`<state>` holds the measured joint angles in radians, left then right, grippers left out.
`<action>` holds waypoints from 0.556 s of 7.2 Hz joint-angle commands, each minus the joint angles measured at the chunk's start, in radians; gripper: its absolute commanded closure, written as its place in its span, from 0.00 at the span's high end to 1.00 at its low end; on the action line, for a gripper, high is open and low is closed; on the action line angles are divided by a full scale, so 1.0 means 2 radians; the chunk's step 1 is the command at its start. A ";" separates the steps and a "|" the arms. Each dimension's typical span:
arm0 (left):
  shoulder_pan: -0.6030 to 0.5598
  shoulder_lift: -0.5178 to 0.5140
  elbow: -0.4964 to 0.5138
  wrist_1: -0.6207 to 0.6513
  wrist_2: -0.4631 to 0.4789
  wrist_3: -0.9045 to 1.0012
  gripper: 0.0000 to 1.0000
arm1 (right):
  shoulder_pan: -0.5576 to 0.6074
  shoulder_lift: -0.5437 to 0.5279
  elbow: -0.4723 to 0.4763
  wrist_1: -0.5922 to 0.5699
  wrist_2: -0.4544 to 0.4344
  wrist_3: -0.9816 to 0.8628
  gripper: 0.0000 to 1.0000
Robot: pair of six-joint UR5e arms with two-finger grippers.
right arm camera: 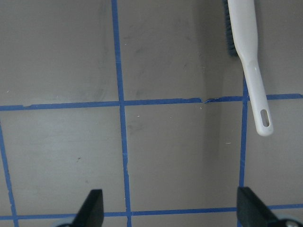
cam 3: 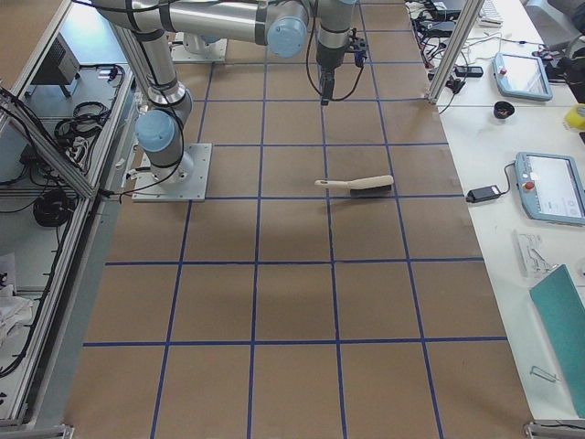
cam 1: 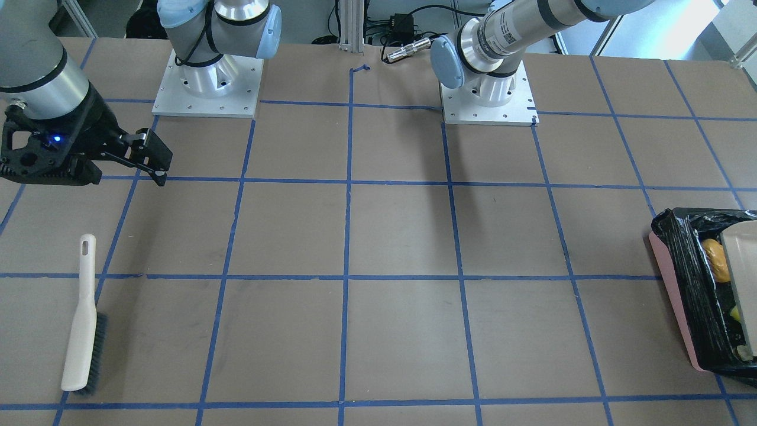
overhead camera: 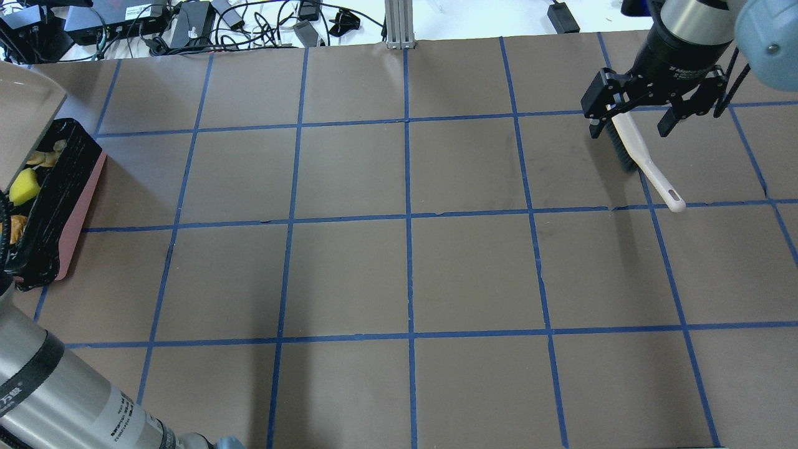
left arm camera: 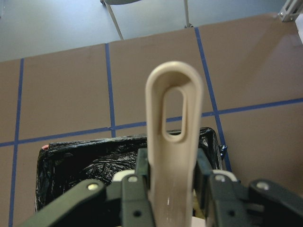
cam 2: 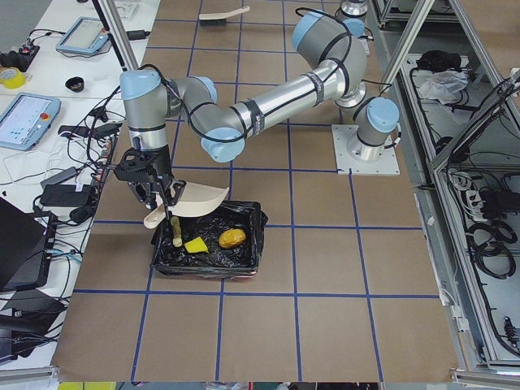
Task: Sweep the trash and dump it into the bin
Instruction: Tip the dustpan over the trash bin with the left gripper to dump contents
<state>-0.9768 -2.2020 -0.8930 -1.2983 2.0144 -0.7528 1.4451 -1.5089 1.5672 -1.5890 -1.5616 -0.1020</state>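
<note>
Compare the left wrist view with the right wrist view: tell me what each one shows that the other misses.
Only the left wrist view shows the left hand shut on the cream dustpan's looped handle, with the bin and its black liner below. Only the right wrist view shows the brush lying on the table, apart from the open right hand's fingertips at the bottom edge. Both show the brown table with blue tape lines.

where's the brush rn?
The brush lies flat on the table at the robot's right, unheld, near the open right gripper, across the table from the bin.
</note>
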 commanded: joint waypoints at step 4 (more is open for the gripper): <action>-0.078 0.027 -0.022 -0.122 -0.084 -0.087 0.00 | 0.034 0.000 0.002 0.004 -0.005 0.047 1.00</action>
<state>-1.0958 -2.1652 -0.9028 -1.5081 1.9085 -0.8689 1.4982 -1.5067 1.5729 -1.5828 -1.5530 -0.0188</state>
